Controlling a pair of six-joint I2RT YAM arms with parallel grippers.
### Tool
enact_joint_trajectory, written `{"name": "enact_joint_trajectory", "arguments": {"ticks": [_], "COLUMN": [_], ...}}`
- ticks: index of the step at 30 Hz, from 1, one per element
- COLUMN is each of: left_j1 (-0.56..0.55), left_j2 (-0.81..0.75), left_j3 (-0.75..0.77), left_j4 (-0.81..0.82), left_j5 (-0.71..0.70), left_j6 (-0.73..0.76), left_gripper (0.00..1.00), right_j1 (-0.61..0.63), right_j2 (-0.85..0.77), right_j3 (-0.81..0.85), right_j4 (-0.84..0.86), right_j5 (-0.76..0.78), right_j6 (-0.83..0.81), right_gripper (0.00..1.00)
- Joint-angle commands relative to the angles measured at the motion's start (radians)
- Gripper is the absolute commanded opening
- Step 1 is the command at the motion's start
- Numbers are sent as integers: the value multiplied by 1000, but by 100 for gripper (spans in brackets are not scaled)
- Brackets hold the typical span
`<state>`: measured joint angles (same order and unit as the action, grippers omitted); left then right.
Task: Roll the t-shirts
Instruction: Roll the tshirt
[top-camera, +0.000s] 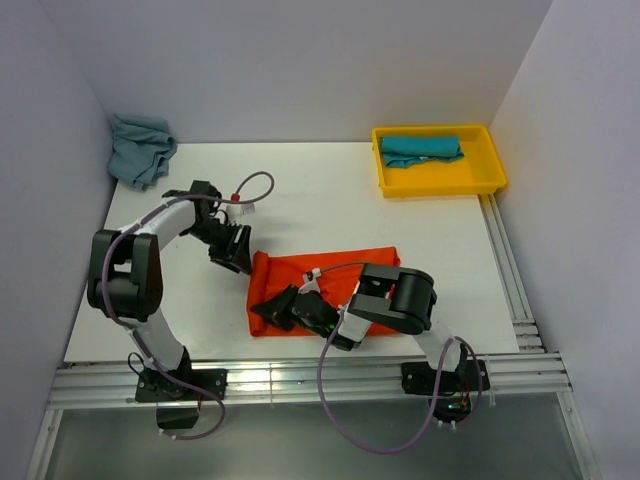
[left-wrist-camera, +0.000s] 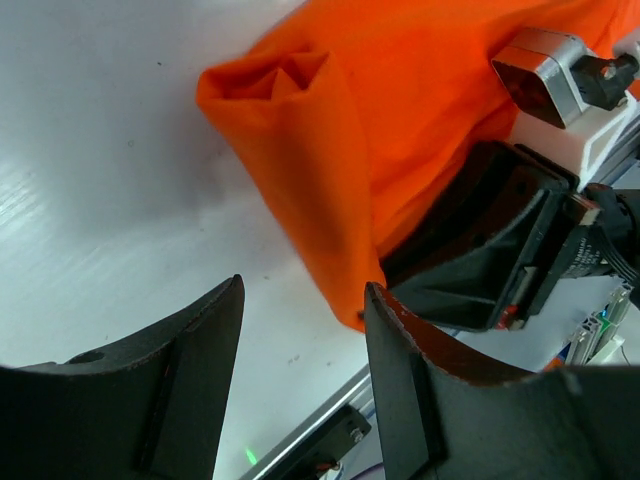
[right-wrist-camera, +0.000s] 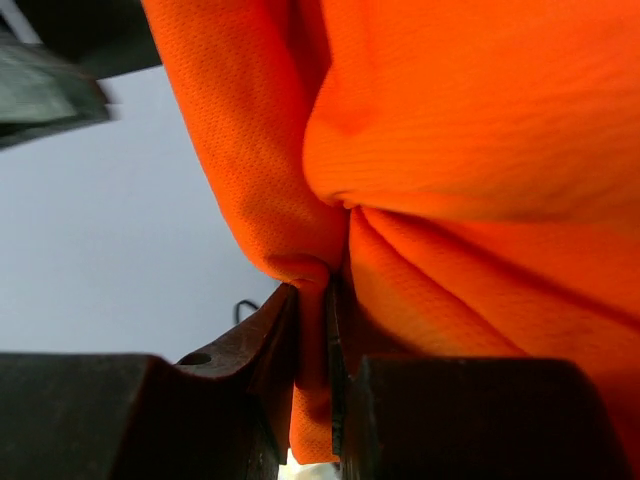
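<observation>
Right gripper (right-wrist-camera: 312, 300) is pinching a fold at the left end of the orange t-shirt (top-camera: 372, 262), which is lying mid-table (top-camera: 330, 190), while the left gripper (left-wrist-camera: 303, 292) is hovering beside that end with its jaws apart, so the roll seems to be just starting and next calls for the left to grasp its corner.

Orange t-shirt (top-camera: 285, 275), yellow tray (top-camera: 440, 187), perhaps grey-blue cloth (top-camera: 140, 148).

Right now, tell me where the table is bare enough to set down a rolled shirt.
Bare table runs along the far side between the grey-blue t-shirt and the yellow tray, and on the right between that tray and the orange t-shirt. Crowded: its left end, where the left gripper and right gripper sit close together.
</observation>
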<state>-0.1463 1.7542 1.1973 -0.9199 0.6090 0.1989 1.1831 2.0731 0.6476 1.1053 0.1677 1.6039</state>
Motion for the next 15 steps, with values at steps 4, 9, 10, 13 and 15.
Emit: {"name": "enact_joint_trajectory", "arguments": {"ticks": [4, 9, 10, 13, 15], "left_j1": [-21, -59, -64, -81, -96], "left_j2": [74, 108, 108, 102, 97], "left_j3": [-59, -64, -64, -58, -51], "left_j4": [148, 205, 210, 210, 205], "left_j5": [20, 9, 9, -17, -50], "left_j6": [-13, -59, -67, -95, -116], "left_gripper": [57, 54, 53, 45, 36], "right_j1": [-2, 0, 0, -2, 0], "right_j2": [81, 68, 67, 45, 9], "right_j3": [-23, -34, -34, -35, -32], "right_j4": [312, 277, 266, 196, 101], "right_j5": [-34, -42, -45, -53, -51], "right_j6": [102, 100, 99, 96, 77], "right_gripper": [8, 8, 9, 18, 25]}}
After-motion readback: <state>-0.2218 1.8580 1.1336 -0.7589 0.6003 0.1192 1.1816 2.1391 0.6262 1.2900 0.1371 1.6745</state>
